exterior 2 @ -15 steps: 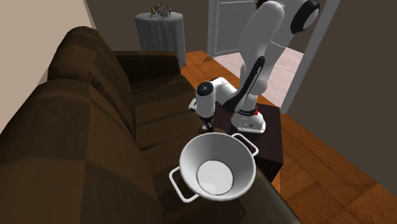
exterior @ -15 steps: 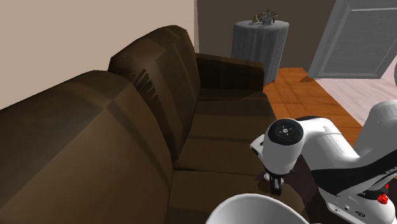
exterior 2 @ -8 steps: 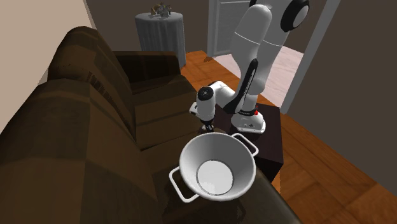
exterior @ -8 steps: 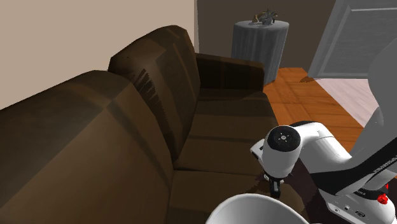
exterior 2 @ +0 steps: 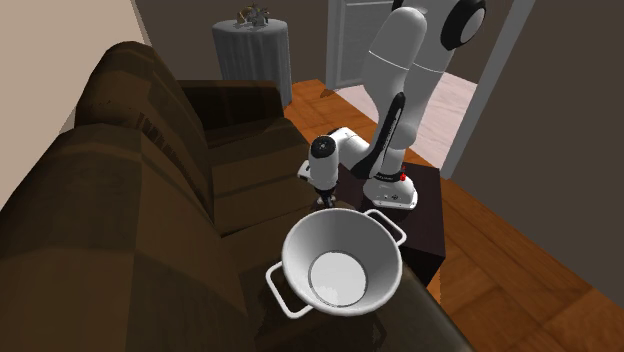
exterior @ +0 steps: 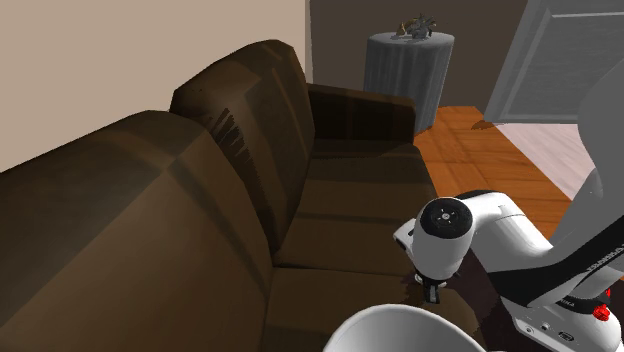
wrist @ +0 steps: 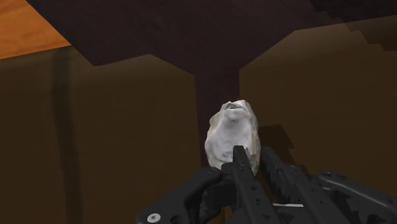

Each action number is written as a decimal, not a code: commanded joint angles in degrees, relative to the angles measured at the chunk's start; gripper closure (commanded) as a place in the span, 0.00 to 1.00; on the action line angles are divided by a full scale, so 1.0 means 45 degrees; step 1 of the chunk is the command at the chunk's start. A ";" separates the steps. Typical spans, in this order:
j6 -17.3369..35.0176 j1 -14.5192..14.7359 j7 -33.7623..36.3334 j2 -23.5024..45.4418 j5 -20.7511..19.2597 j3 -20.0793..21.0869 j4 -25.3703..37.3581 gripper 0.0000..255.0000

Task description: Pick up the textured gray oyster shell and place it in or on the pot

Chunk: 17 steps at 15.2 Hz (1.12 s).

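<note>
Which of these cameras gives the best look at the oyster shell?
The wrist view: the pale, bumpy shell lies on the brown sofa right ahead of the end effector. In the shoulder and second exterior views it is hidden behind the arm's wrist or the pot.

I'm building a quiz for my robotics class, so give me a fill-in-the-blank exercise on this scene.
The oyster shell lies just ahead of the end effector, on the brown ____.
The pot is ____ in colour.
That pot has ____ loop handles.
Missing: sofa; white; two.
</note>
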 commanded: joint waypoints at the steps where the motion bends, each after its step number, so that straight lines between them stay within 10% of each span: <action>1: 0.0000 0.0000 0.0000 0.0000 0.0000 0.0000 0.0000 1.00; 15: -0.1604 0.1507 -0.1508 -0.1816 0.1799 -0.1001 0.0017 1.00; 16: -0.1608 0.1508 -0.1510 -0.1819 0.1801 -0.1001 0.0018 0.00; 17: -0.3933 -0.0581 0.0450 0.0741 -0.0042 0.0166 0.2378 0.00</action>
